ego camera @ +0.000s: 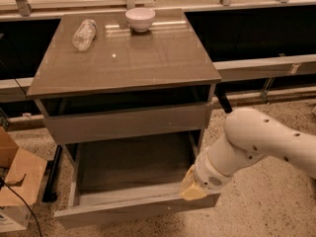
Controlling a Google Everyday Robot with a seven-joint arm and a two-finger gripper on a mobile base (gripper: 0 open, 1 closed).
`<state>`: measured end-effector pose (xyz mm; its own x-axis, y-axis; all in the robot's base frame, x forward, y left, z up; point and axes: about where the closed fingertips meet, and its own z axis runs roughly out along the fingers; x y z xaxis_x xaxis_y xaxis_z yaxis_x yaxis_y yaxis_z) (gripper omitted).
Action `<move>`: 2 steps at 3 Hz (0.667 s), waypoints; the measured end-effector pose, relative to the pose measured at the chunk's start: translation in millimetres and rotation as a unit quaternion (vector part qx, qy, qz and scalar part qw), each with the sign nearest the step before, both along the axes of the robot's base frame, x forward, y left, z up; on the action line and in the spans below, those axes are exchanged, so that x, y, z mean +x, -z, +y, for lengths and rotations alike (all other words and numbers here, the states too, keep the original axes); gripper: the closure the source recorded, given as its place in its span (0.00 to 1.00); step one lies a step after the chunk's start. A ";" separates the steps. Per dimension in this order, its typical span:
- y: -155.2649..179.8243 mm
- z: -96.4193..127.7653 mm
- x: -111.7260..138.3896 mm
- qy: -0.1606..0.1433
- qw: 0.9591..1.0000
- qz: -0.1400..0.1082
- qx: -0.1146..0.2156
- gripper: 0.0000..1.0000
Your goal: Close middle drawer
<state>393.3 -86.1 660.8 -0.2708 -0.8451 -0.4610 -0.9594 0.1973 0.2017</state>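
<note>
One drawer (133,212) stands pulled far out, and it is the middle one you want. Its front runs leftward from the end effector (193,187), and its grey box reaches back, behind and to the left of it, under the table (128,65). The end effector sits at the right end of that front, at the top edge. You cannot tell whether it touches, nor whether it is wide or narrow; only a pale yellowish tip shows past the white arm (256,137).

The step in hand looks like getting into place to push; the closing itself is not yet done. Next you need firm contact on the outer face of the front, then a straight push in toward the table. Pushing from the right corner may skew the drawer, so shift left toward its middle if you can. Far beyond the end effector, a bowl (140,19) and a bottle (84,33) rest on the table top.
</note>
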 end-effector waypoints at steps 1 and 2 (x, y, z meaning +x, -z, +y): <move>7.3 0.6 -1.3 0.005 1.000 0.001 -0.002 1.00; 6.9 0.7 -1.3 0.005 1.000 0.001 -0.002 1.00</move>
<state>392.0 -85.4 653.8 -0.2795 -0.8442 -0.4574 -0.9571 0.2069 0.2030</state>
